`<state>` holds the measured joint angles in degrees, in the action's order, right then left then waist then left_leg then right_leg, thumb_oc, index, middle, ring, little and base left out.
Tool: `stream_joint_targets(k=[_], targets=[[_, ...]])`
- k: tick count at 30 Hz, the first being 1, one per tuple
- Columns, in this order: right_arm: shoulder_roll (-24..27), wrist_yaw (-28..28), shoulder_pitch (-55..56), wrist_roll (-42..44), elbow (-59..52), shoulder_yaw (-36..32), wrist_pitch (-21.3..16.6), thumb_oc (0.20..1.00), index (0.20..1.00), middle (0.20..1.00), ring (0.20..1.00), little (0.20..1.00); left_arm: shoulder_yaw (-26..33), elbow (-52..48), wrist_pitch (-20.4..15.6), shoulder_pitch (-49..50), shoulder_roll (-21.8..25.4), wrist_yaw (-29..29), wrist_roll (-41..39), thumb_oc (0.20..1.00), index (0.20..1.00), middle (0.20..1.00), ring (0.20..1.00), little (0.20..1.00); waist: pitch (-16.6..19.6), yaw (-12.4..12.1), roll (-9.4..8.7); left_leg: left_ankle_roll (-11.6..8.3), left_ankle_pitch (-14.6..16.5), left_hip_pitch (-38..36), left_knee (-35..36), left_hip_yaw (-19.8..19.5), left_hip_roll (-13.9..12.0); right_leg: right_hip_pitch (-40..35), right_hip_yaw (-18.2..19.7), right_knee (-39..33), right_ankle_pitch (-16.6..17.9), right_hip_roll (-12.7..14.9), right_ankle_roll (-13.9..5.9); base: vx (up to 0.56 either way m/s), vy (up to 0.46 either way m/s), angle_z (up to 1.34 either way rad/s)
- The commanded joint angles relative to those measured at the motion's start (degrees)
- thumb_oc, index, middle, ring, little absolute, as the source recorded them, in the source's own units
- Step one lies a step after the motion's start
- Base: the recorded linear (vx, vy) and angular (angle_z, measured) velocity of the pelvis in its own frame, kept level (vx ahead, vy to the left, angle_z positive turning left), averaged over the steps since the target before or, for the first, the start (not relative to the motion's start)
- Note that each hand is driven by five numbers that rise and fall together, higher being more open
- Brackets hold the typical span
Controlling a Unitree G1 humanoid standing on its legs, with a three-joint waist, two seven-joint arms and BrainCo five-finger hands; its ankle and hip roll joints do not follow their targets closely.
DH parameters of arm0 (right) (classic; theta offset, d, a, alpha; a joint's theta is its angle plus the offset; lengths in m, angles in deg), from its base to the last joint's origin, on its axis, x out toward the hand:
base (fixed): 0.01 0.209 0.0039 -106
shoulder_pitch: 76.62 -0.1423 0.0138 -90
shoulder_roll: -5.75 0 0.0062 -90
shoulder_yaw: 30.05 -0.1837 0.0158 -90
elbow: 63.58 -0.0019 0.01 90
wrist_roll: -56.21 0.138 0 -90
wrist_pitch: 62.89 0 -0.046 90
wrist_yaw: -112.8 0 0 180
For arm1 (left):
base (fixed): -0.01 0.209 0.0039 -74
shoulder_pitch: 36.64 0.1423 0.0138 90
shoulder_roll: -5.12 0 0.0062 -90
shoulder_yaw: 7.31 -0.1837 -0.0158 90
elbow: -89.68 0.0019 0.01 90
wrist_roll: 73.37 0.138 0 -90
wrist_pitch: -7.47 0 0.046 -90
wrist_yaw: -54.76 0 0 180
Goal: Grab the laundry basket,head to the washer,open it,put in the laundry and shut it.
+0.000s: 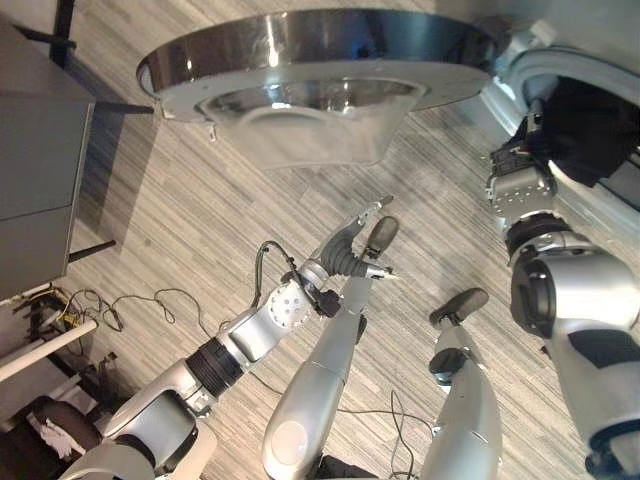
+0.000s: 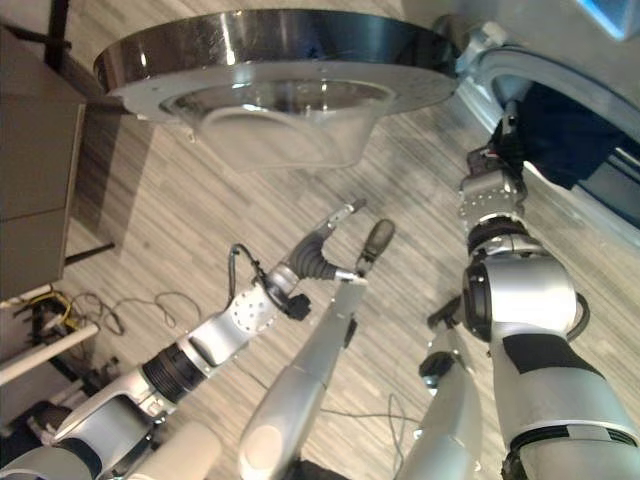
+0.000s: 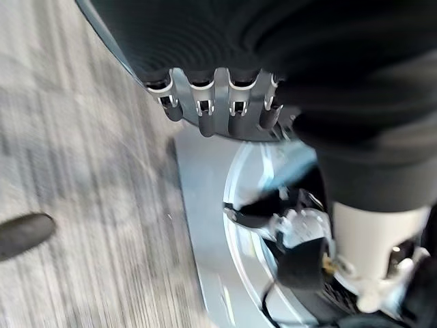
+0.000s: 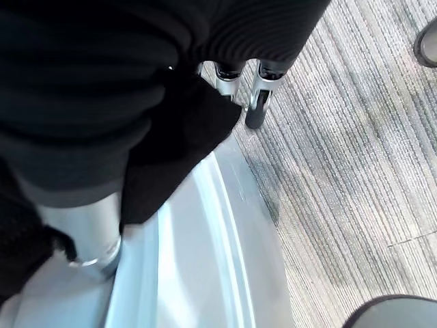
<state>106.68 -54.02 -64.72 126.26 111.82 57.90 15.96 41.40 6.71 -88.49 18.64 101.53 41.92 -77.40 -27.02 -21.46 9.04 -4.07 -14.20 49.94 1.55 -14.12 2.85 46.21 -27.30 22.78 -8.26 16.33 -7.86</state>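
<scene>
The washer door [image 1: 300,75] stands swung wide open, its round chrome ring and clear glass bowl hanging over the striped wood-look floor [image 1: 180,230]. At the right, the washer opening [image 2: 545,90] shows its pale rim, and dark laundry [image 2: 565,135] lies in the mouth of the drum, partly over the rim. The right arm reaches up from the lower right with the elbow bent, and the right hand [image 2: 490,185] is at the edge of the opening, against the dark cloth. In the right wrist view the black laundry [image 4: 181,137] lies over the silver fingers [image 4: 258,102], two of which point out straight past the cloth above the pale rim; whether the others are clenched on the cloth I cannot tell. The left arm stretches forward from the lower left, high over the floor, well apart from the door and the washer. The left hand [image 1: 350,245] holds nothing, its fingers [image 3: 212,102] released and nearly straight, side by side.
</scene>
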Motion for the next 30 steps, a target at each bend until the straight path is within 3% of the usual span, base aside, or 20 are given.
stream_joint_targets(k=[1,2,6,8,12,13,14,15,17,22,23,27,28,29,30], targets=[[4.8,0.5,1.1,-2.3,-3.0,5.0,-1.3,0.256,0.256,0.256,0.256,0.256,-0.5,-1.5,-2.0,0.8,-0.7,-1.5,-0.1,1.0,1.0,1.0,1.0,1.0,-0.3,0.8,1.89,0.95,9.6,-4.7,0.2,4.6,1.4,-5.3,4.0,-7.5,-2.7,-5.9,0.03,0.0,0.039,0.04],[5.2,0.5,0.8,-3.0,-3.2,5.6,-1.1,0.2,0.2,0.2,0.2,0.2,-0.4,-1.4,-1.9,1.0,-0.4,-1.6,0.2,1.0,1.0,1.0,1.0,1.0,-0.3,1.0,1.68,0.97,9.6,-4.8,0.2,4.6,1.3,-5.2,4.2,-7.5,-2.6,-5.9,0.07,0.0,0.039,0.0],[8.3,0.9,0.6,-4.9,-4.5,7.1,-1.4,0.2,0.2,0.2,0.2,0.2,0.5,-1.4,-1.9,2.2,0.2,-1.9,0.2,1.0,1.0,1.0,1.0,1.0,-0.5,1.8,0.67,0.99,9.7,-5.3,0.3,5.0,1.0,-5.5,4.4,-7.7,-2.3,-5.9,0.08,0.0,-0.001,-0.01],[12.8,1.6,0.9,-5.6,-5.5,7.7,-2.0,0.2,0.2,0.2,0.2,0.2,1.4,-1.3,-1.8,3.2,1.1,-1.9,0.0,1.0,1.0,1.0,1.0,1.0,-0.4,2.9,-0.12,0.95,9.8,-5.8,0.5,5.2,0.7,-6.1,4.4,-8.2,-2.1,-6.0,0.07,0.0,0.0,0.0],[17.0,1.6,1.4,-6.0,-7.9,8.3,-2.3,0.2,0.2,0.2,0.2,0.2,2.6,-0.4,-1.5,3.8,1.5,-2.0,0.3,1.0,1.0,1.0,1.0,1.0,-0.3,4.5,-1.46,0.85,10.0,-6.6,0.8,5.7,0.1,-6.8,4.8,-9.1,-1.6,-6.2,0.09,0.0,0.0,0.0],[18.5,1.6,1.5,-5.5,-9.8,8.2,-3.1,0.2,0.2,0.2,0.2,0.2,3.1,0.0,-1.5,3.9,1.5,-2.1,0.4,1.0,1.0,1.0,1.0,1.0,-0.4,5.0,-2.1,0.82,10.0,-7.0,1.1,5.8,-0.1,-7.3,5.0,-9.8,-1.3,-6.3,0.01,0.0,0.0,0.0],[20.3,2.0,1.3,-3.5,-14.5,7.3,-6.3,0.2,0.2,0.2,0.2,0.2,3.7,0.3,-1.6,4.2,1.7,-2.2,0.5,1.0,1.0,1.0,1.0,1.0,-0.2,6.2,-3.03,0.7,9.9,-7.7,1.7,6.0,-0.4,-8.0,5.2,-10.9,-0.7,-6.6,-0.21,0.0,0.0,0.0],[20.1,2.1,1.6,-3.4,-14.8,7.1,-6.5,0.2,0.2,0.2,0.2,0.2,3.8,0.3,-1.6,4.2,1.7,-2.2,0.5,1.0,1.0,1.0,1.0,1.0,-0.2,6.2,-3.08,0.69,9.9,-7.8,1.8,6.0,-0.4,-8.1,5.3,-11.1,-0.6,-6.6,-0.22,0.02,-0.029,-0.07],[23.7,3.8,-0.1,-1.1,-24.5,4.9,-14.3,0.2,0.2,0.2,0.2,0.2,3.9,-0.4,-2.1,5.5,3.4,-1.7,-0.1,1.0,1.0,1.0,1.0,1.0,0.6,7.3,-4.35,0.22,9.7,-9.0,3.0,5.8,-0.7,-9.9,5.3,-13.2,-0.1,-7.3,-0.42,0.03,-0.049,-0.14],[22.0,5.6,-0.8,-1.3,-31.0,3.1,-19.3,0.2,0.2,0.2,0.2,0.2,3.7,-1.0,-2.7,6.2,4.0,-1.7,-1.3,1.0,1.0,1.0,1.0,1.0,1.1,7.4,-4.33,0.11,9.9,-9.1,3.1,5.6,-0.7,-9.8,5.4,-13.4,-0.2,-7.6,-0.25,0.01,-0.02,-0.08],[19.4,6.1,0.0,-2.7,-31.8,3.4,-19.6,0.2,0.2,0.2,0.2,0.2,3.5,-1.1,-2.9,6.1,3.9,-2.0,-1.4,1.0,1.0,1.0,1.0,1.0,1.0,7.2,-4.11,0.26,10.0,-9.0,3.0,5.7,-0.7,-9.6,5.6,-13.2,-0.3,-7.7,-0.14,0.0,0.013,0.04],[15.8,6.4,0.6,-5.4,-27.1,5.3,-16.0,0.213,0.213,0.213,0.213,0.213,3.3,-0.6,-3.4,6.0,3.6,-2.2,-1.5,1.0,1.0,1.0,1.0,1.0,1.1,6.7,-4.04,0.49,10.3,-8.6,2.3,6.0,-0.7,-9.2,5.8,-12.9,-0.3,-7.5,0.01,0.0,0.0,0.0],[14.6,5.9,0.7,-6.3,-24.8,6.2,-14.1,0.266,0.266,0.266,0.266,0.266,3.3,-0.6,-3.4,6.0,3.5,-2.2,-1.5,1.0,1.0,1.0,1.0,1.0,1.0,6.4,-3.93,0.54,10.3,-8.5,2.1,6.0,-0.7,-9.2,5.8,-12.9,-0.3,-7.5,0.05,0.0,0.0,0.0],[14.6,5.8,0.6,-6.3,-24.7,6.2,-14.1,0.489,0.489,0.489,0.489,0.489,3.4,-0.6,-3.4,6.0,3.5,-2.2,-1.5,1.0,1.0,1.0,1.0,1.0,1.0,6.5,-3.93,0.54,10.4,-8.5,2.1,6.0,-0.7,-9.2,5.8,-12.9,-0.3,-7.5,0.05,0.0,0.0,0.0],[11.5,4.6,2.0,-7.9,-19.2,7.6,-10.0,1.0,1.0,1.0,1.0,1.0,3.4,-0.1,-3.3,6.0,2.9,-2.3,-1.4,1.0,1.0,1.0,1.0,1.0,0.7,6.2,-3.6,0.69,10.5,-8.5,1.8,6.1,-0.7,-9.2,5.8,-12.7,-0.4,-7.4,0.2,0.0,0.0,0.0]])
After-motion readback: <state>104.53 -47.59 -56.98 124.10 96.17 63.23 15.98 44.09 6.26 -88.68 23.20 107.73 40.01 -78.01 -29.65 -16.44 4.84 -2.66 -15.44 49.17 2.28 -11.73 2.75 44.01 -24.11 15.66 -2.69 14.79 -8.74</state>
